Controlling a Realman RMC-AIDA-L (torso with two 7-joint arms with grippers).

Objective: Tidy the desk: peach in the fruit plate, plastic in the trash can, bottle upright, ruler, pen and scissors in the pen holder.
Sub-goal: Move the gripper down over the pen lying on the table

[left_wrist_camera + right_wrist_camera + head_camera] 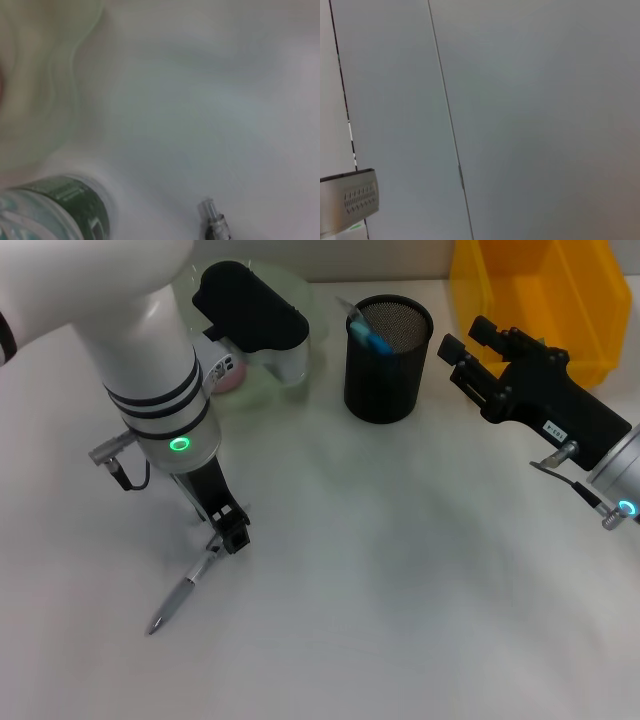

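On the left, the left end effector (228,532) reaches down to the tabletop (400,570), its dark fingers narrowed around the upper end of the pen (182,595). The pen lies slanted on the white surface, its tip trailing toward the robot, so it looks ready to be pinched at one end, probably so it can be swung upright for dropping into the holder. It does not appear to have left the surface yet. Behind that arm sits the pale green fruit plate (290,380), with a pink shape that is likely the peach (228,375) largely hidden by the arm. In the left wrist view a bottle (55,210) with a green label stands close to the plate's rim.

Toward the middle, the black mesh pen holder (388,360) stands upright near the back, already holding a blue-tipped item, well apart from the pen. At the back right is a yellow bin (545,300), presumably the trash can. On the right, the right end effector (465,360) hovers beside the holder, idle, with its fingers spread and empty.
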